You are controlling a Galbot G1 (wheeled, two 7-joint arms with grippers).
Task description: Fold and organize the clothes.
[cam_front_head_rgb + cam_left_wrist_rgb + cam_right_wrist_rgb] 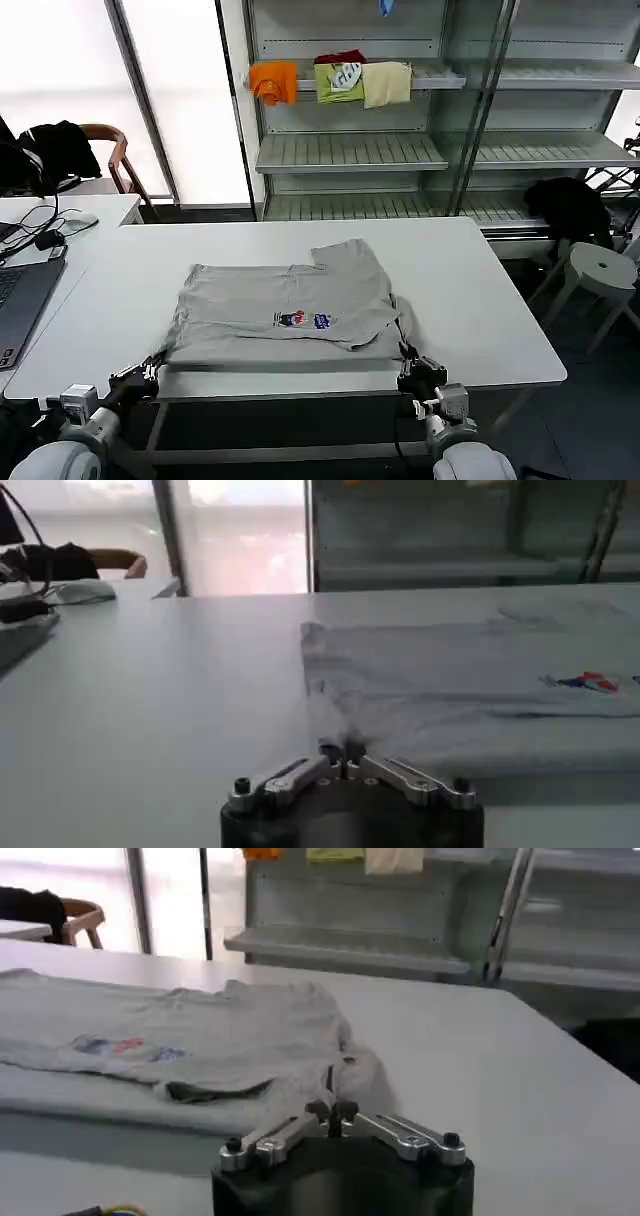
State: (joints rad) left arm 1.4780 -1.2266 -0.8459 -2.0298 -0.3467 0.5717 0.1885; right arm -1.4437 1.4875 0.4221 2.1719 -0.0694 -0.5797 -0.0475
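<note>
We're watching the grey shirt (285, 312) lying partly folded mid-table (480, 290), while the left gripper (150, 372) and right gripper (409, 362) are each pinching its near corners, fingers clamped together.

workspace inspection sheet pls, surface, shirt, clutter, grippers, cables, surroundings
surface: white table, shirt lies near its front edge
job's things: grey shirt partly folded, chest print up
clutter: laptop on the side desk at left
grippers: left gripper at the shirt's front left corner, fingers shut on the cloth; right gripper at the front right corner, likewise
cables: black cables on the side desk
surroundings: shelving with small garments; stool at right
</note>
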